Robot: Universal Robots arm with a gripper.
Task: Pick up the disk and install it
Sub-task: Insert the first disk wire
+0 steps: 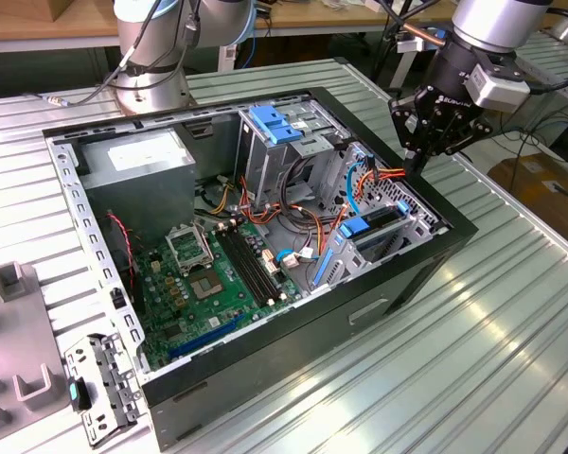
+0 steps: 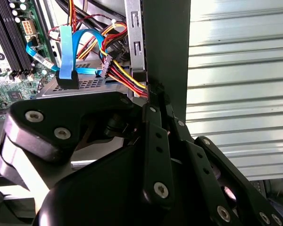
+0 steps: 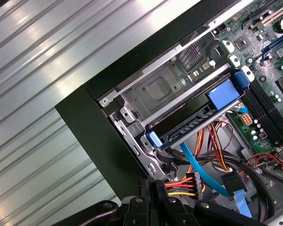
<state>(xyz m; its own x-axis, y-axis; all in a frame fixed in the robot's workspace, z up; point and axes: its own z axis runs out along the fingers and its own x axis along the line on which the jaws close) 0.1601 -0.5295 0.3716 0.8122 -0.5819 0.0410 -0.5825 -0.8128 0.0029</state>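
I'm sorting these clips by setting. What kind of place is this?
Probably a robotics lab or test workshop: an open black computer case lies on a ribbed metal table, the black gripper hovers at its rim, and wooden benches with trailing cables stand behind.

Bright, even overhead light throughout. White glare streaks the ribbed metal desk [image 1: 511, 322] toward 4 o'clock in the exterior view. The close black gripper [image 2: 155, 101] looks soft in both wrist views.
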